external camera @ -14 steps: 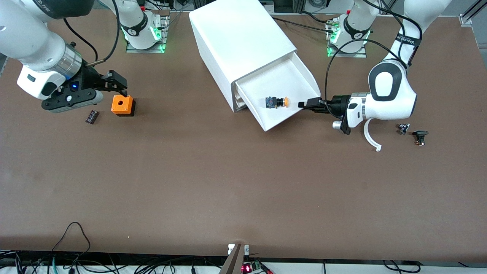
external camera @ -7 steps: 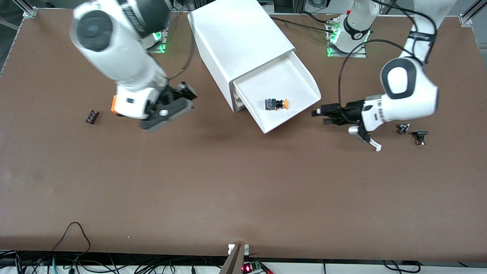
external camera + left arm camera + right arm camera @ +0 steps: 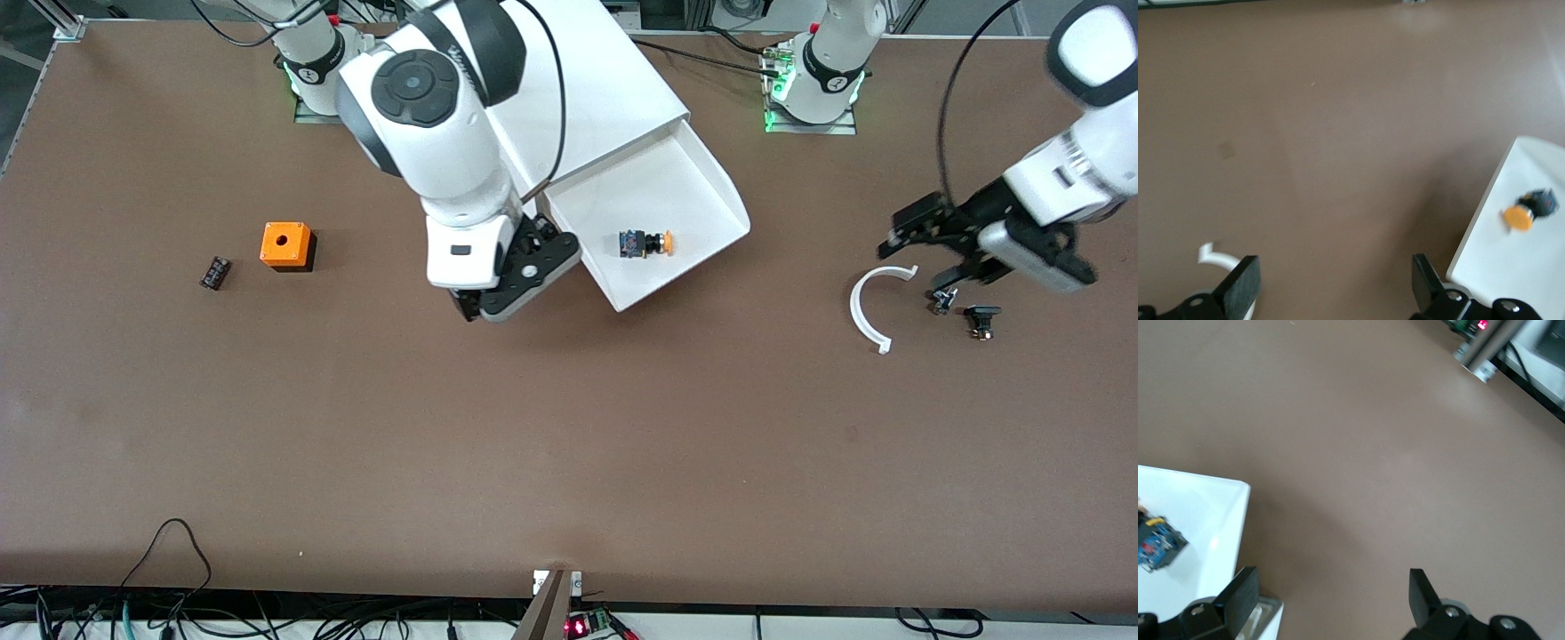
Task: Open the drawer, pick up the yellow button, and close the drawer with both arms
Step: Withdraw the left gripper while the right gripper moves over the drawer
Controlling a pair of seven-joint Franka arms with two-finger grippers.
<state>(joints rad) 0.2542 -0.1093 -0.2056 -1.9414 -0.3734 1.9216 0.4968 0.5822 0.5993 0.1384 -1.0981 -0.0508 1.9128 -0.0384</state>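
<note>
- Right gripper (image 3: 498, 298), jaws spread and holding nothing, hangs over the surface (image 3: 533, 444) just beside the corner of the pulled-out drawer (image 3: 702, 191); left gripper (image 3: 933, 233), also spread and empty, hangs over the small parts at the left arm's end.
- Drawer stands open from the front of the cabinet (image 3: 605, 89), so my guess is the step in hand is fetching the button (image 3: 647, 241), which lies on its side on the drawer floor, orange cap pointing toward the left arm's end.
- To do it well, I'd bring the right gripper up and over the drawer wall rather than across it, come straight down with the fingers either side of the black body, and close there, not on the round cap, which looks likely to slip.
- Keep the jaws clear of the drawer floor and walls, or the tray may be nudged.
- Left arm waits and may well be the one to push the drawer shut afterwards.
- Counted, largest first: one cabinet, two arms, one open drawer, one curved white piece (image 3: 864, 311), one orange cube (image 3: 286, 246) with a hole, one button, one flat black part (image 3: 214, 272), two small dark parts (image 3: 981, 319) beside the curved piece.
</note>
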